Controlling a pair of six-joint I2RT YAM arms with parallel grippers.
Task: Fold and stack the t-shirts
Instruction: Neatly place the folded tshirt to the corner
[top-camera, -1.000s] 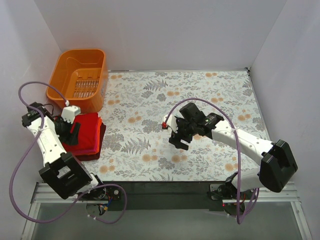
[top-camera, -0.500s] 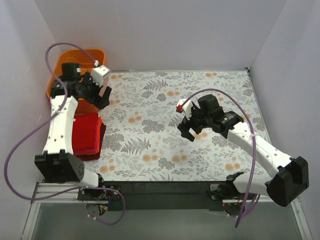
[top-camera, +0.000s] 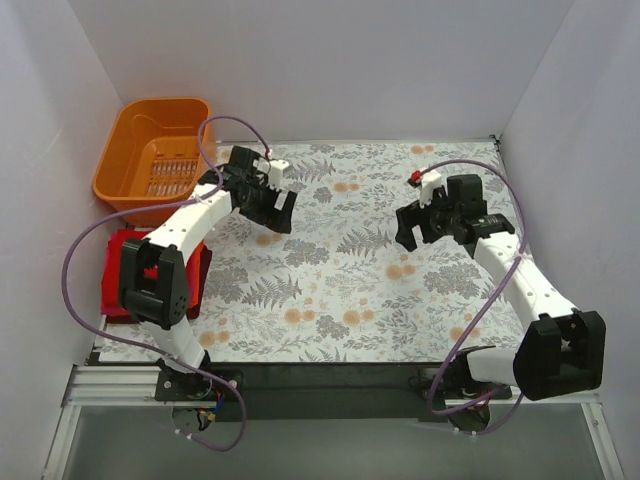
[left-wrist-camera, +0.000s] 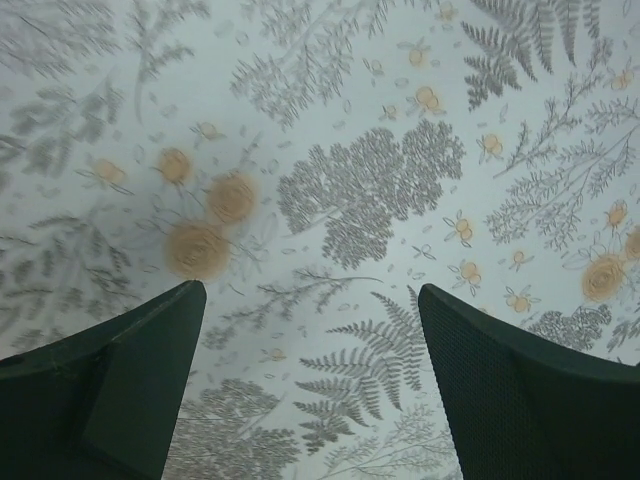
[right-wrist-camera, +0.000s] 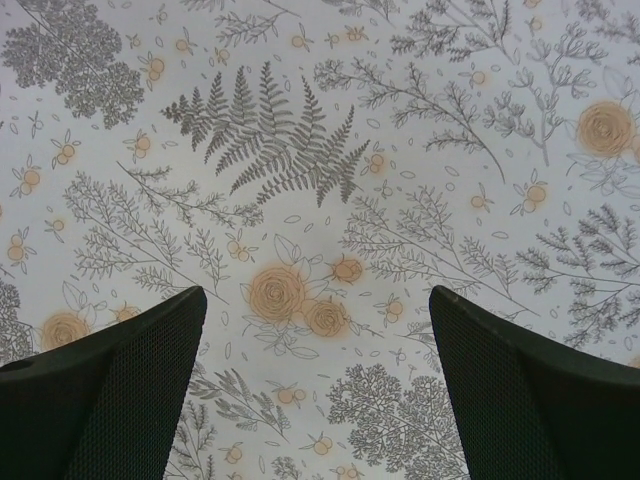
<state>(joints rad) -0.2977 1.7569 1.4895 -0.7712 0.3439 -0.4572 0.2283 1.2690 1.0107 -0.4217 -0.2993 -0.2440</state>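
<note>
Both spread, empty: you swung left gripper off stacked red cloth t-shirts, right gripper rearward; stacking likely done.

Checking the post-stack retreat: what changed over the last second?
The left claw left the t-shirt stack, swung past the basket and now hovers open over the floral cloth. The right claw moved from mid-table toward the far right, open and empty. The stack and basket stayed put.
</note>
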